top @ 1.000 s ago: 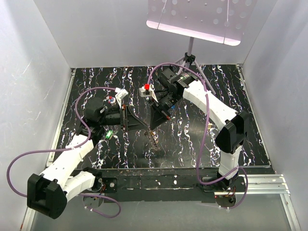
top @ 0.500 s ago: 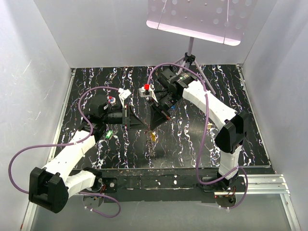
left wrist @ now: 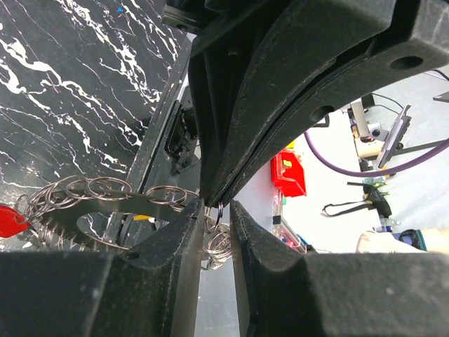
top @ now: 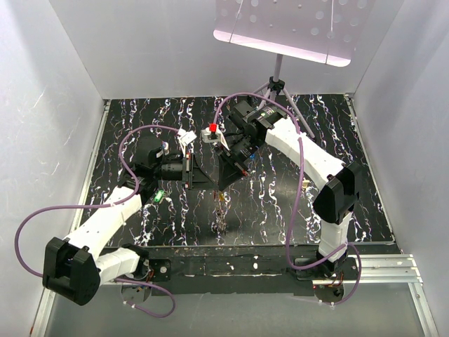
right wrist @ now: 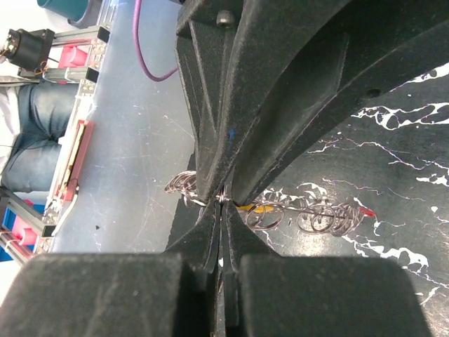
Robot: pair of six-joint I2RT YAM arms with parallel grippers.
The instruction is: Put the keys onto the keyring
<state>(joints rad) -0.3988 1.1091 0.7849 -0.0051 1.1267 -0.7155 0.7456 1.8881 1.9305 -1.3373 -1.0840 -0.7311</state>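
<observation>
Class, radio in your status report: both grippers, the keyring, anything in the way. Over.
Right gripper shut on keyring, held off the table. Left gripper narrow around a dangling split ring; grip unclear. No obstruction seen.

Black marbled mat (top: 337,175); grey tripod (top: 277,88) at far edge, under perforated panel (top: 287,28).

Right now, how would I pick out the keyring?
Find the black marbled table, then its middle, where the left hand and right hand meet. The keyring is there: a flat grey plate with a toothed rim, strung with wire loops, unlike the tiny green key lying loose.
</observation>
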